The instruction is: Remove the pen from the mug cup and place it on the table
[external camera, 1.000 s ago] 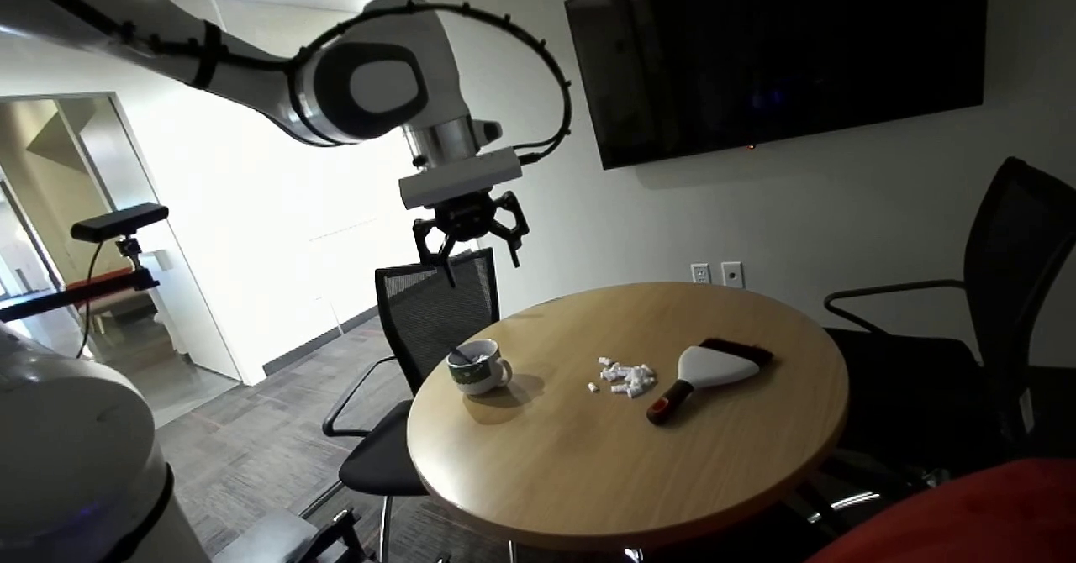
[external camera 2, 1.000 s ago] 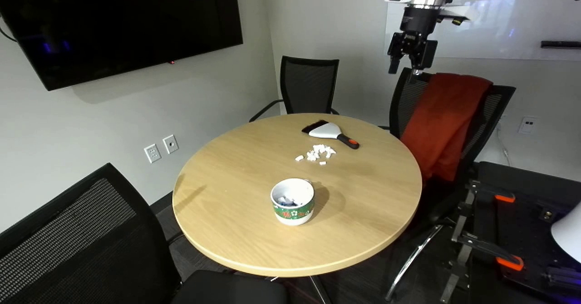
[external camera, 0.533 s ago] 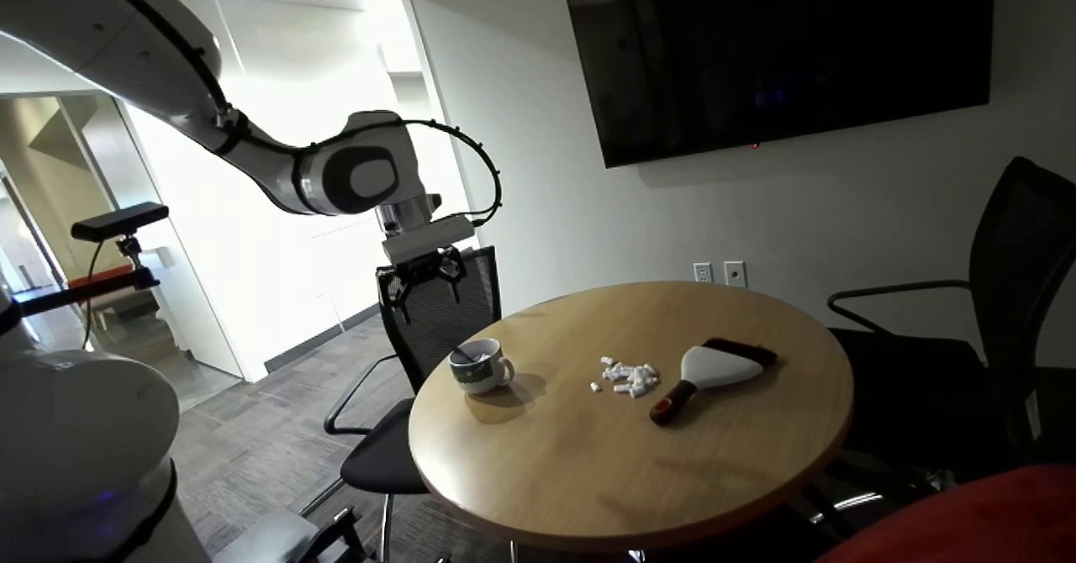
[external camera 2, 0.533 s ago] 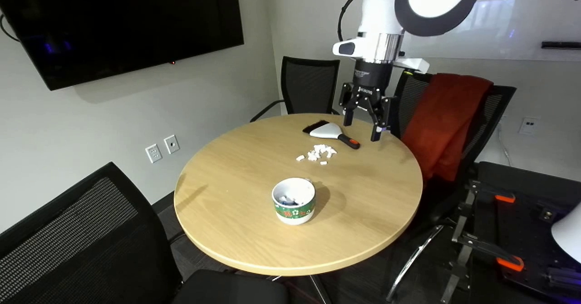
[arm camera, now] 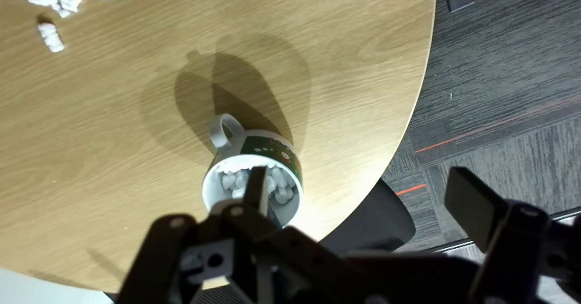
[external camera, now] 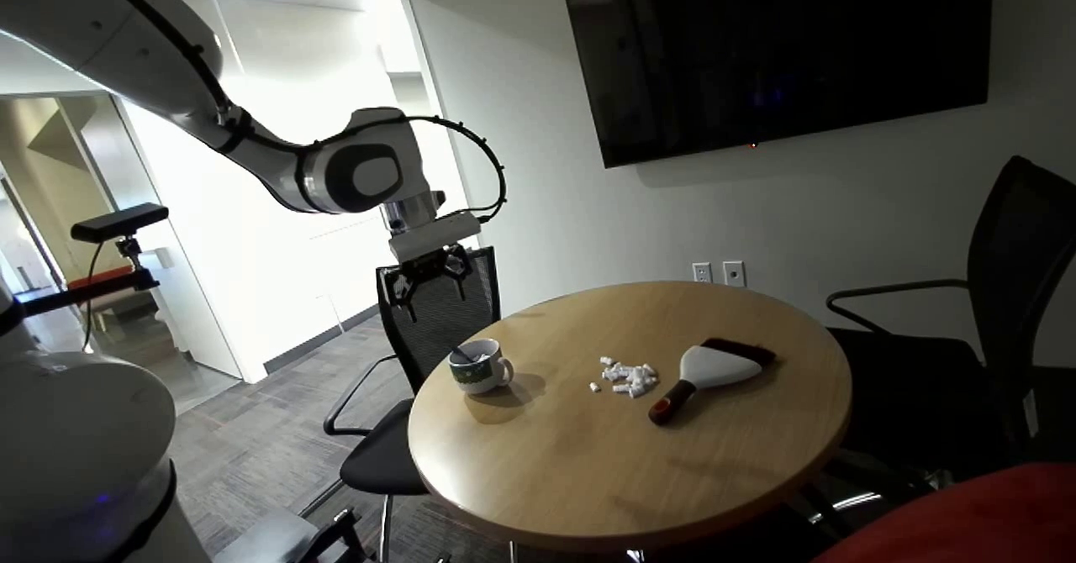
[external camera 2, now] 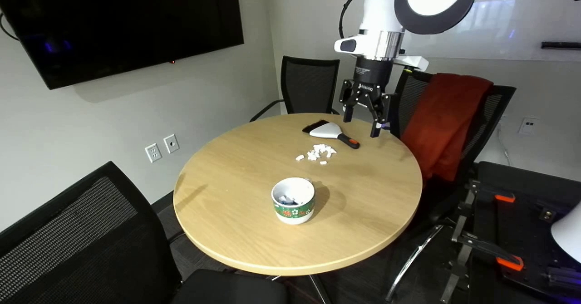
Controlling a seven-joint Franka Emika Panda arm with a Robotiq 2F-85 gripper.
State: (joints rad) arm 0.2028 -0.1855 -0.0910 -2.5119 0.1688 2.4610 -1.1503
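The mug cup, whitish with a green patterned band, stands upright on the round wooden table (external camera: 572, 462). It shows in both exterior views (external camera: 479, 376) (external camera 2: 294, 214) and in the wrist view (arm camera: 272, 152). The pen (external camera: 460, 353) is a dark stick leaning out over the mug's rim. In the wrist view a finger largely hides it. Small white pieces lie inside the mug. My gripper is open and empty, in the air above and apart from the mug, in both exterior views (external camera: 436, 308) (external camera 2: 361, 128). In the wrist view (arm camera: 358, 172) one finger overlaps the mug opening.
White scraps (external camera: 630, 378) lie mid-table. A white brush with a dark handle (external camera: 714, 367) lies beyond them. Black chairs (external camera 2: 310, 84) stand round the table, one with a red cloth (external camera 2: 445, 122). A wall screen (external camera: 782, 50) hangs behind.
Over the first half second my gripper came down towards table height and nearer the mug. Since then it has barely moved. It stayed open, and the mug and pen have not moved.
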